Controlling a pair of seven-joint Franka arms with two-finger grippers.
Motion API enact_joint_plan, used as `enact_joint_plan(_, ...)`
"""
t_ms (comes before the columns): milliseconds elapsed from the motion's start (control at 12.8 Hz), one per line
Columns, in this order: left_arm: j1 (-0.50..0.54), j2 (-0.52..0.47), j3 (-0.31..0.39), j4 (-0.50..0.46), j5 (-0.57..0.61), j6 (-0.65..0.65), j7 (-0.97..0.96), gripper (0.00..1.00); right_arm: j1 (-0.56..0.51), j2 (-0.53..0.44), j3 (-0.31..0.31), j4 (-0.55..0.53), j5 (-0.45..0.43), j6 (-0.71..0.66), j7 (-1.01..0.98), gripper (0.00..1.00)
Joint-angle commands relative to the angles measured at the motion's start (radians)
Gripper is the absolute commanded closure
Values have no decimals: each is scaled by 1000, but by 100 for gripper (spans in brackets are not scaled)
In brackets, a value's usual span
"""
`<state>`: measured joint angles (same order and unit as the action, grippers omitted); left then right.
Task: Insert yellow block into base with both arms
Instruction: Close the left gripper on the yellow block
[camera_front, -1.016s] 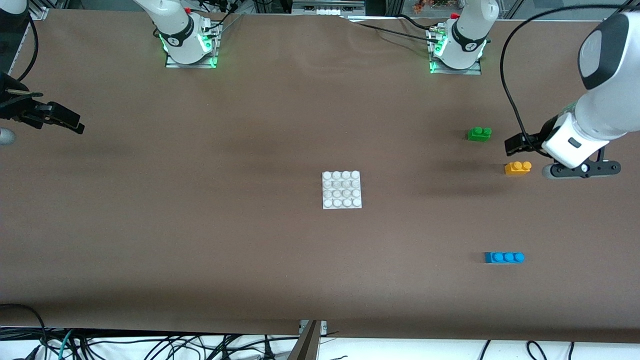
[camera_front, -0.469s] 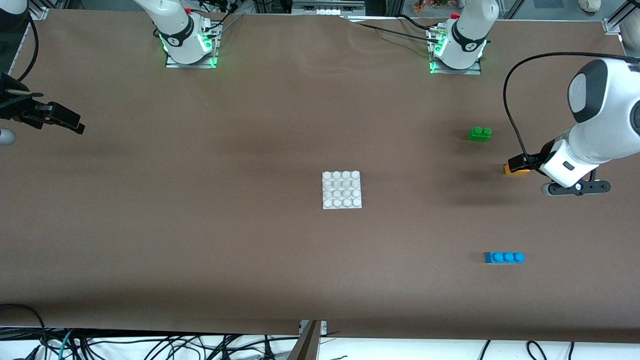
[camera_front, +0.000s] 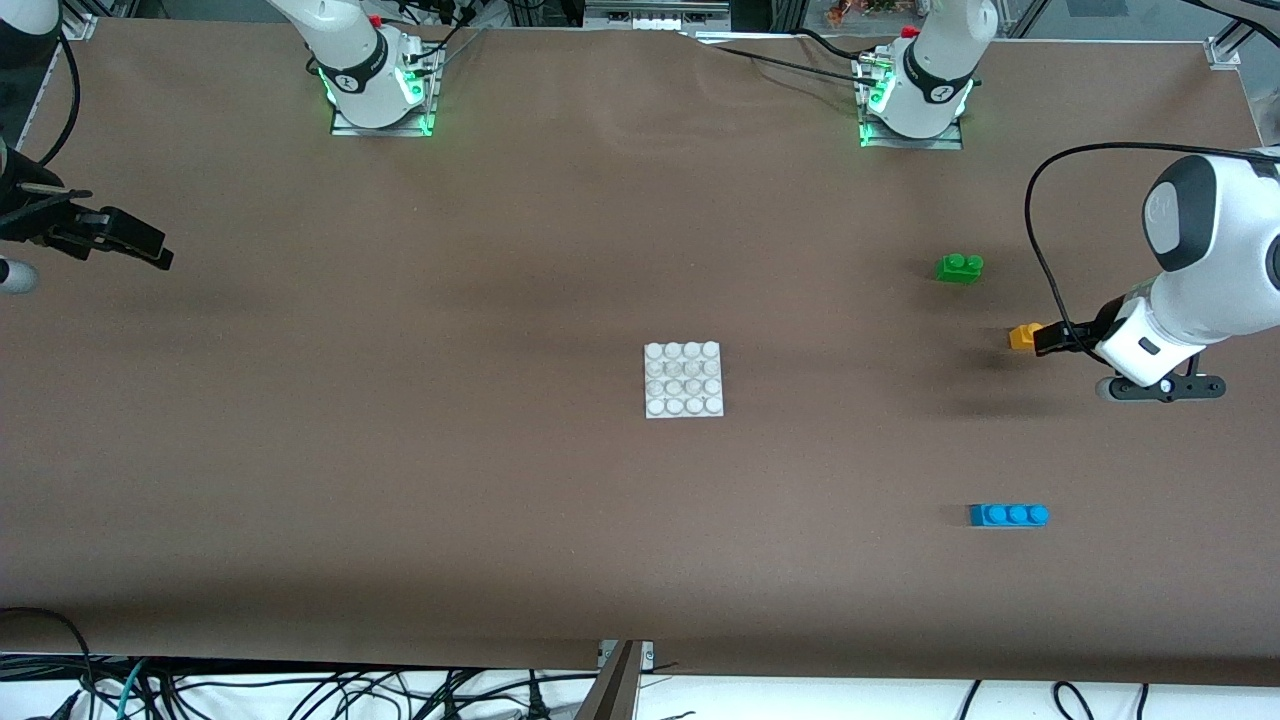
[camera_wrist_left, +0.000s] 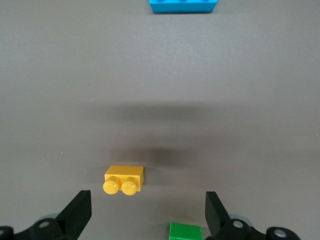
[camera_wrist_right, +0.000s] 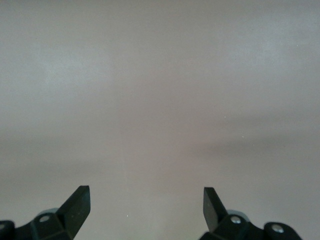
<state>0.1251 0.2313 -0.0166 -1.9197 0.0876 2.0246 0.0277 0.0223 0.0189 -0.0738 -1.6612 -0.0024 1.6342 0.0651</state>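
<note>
The right tool (camera_front: 135, 248) waits at the right arm's end of the desk, jaws apart and empty. The base (camera_front: 683, 379) sits mid-desk, untouched. So it's the pickup step: the left tool (camera_wrist_left: 148, 210) hangs spread wide over the yellow block (camera_wrist_left: 124, 179), which lies near the left arm's end, and probably needs to drop straight down and straddle it.

My two-stud yellow block (camera_wrist_left: 125, 179) lay flat, studs up, toward my left arm's end of the table. The white studded base (camera_front: 683, 379) sat mid-table, well apart.
</note>
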Motion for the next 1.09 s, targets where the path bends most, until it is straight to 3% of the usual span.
enact_joint_plan(0, 11, -12, -5, -57, 29, 60, 15, 0, 4, -1, -1, 6, -2, -11, 9, 0)
enact_joint_plan(1016, 25, -4, 18, -97, 29, 104, 55, 0, 4, -1, 0, 5, -1, -17, 13, 0)
